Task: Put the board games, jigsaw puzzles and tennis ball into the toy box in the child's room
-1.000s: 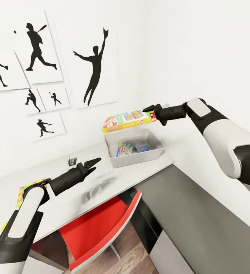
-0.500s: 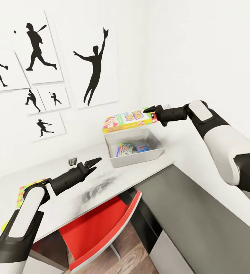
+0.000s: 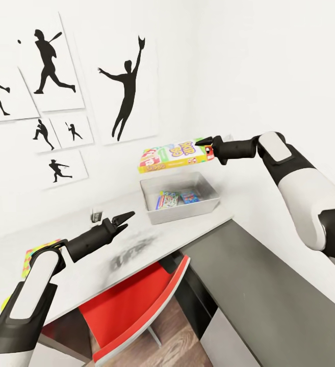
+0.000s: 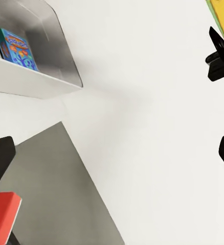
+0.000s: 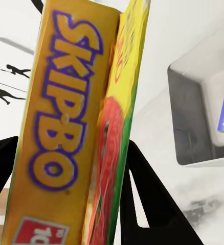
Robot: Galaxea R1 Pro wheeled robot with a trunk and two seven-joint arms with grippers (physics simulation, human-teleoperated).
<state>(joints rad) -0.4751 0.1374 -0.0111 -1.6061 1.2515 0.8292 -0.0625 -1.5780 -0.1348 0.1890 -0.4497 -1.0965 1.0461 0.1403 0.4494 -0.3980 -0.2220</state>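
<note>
My right gripper (image 3: 208, 148) is shut on one end of the rainbow SKIP-BO board game (image 3: 173, 155), holding it tilted in the air above the far side of the toy box (image 3: 183, 214). In the right wrist view the SKIP-BO box (image 5: 66, 127) sits between dark fingers (image 5: 158, 204). The grey toy box stands on the table (image 3: 136, 250) and holds the Monopoly box (image 3: 167, 199) and a blue box (image 3: 189, 196). My left gripper (image 3: 122, 220) hovers open over the table, left of the toy box (image 4: 50, 61), with nothing in it.
A red chair (image 3: 136, 311) is tucked under the table's front edge. A lower dark-grey cabinet top (image 3: 269, 295) runs along the right. A colourful flat thing (image 3: 29, 257) lies on the table behind my left arm. Silhouette pictures (image 3: 126, 92) hang on the white wall.
My right gripper has lifted the SKIP-BO box a little higher and slightly right, tilting it a little less. The left arm has not moved.
</note>
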